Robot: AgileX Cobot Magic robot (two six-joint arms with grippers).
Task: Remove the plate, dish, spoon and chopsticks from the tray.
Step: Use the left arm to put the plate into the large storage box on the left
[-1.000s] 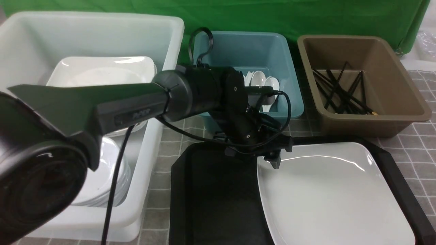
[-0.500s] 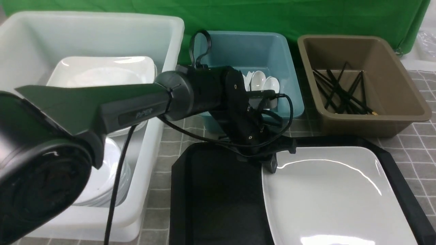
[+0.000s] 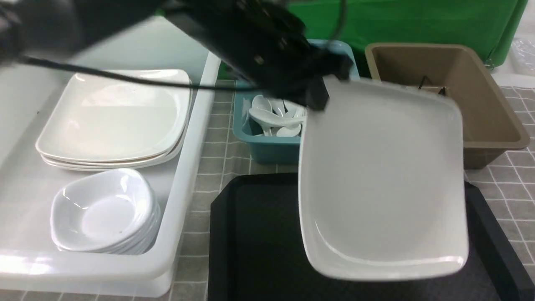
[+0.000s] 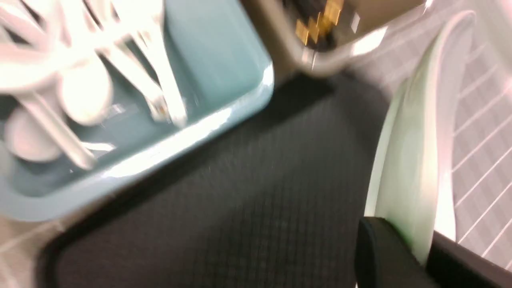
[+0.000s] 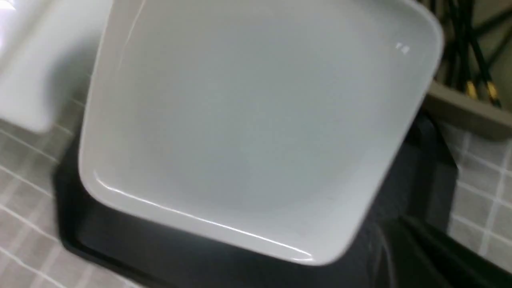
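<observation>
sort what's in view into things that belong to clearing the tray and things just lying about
Job in hand: plate, held up by the left tool; tray; white bin with stacked plates, probably where it goes.
Lying about: stacked dishes; teal bin of spoons; brown bin; green cloth.

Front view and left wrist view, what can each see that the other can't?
Only the front view shows the white bin with stacked plates and small dishes, plus the whole face of the plate. Only the left wrist view shows gold chopstick bands and the plate edge-on between the jaws. Both show the teal bin of spoons and the black tray.
</observation>
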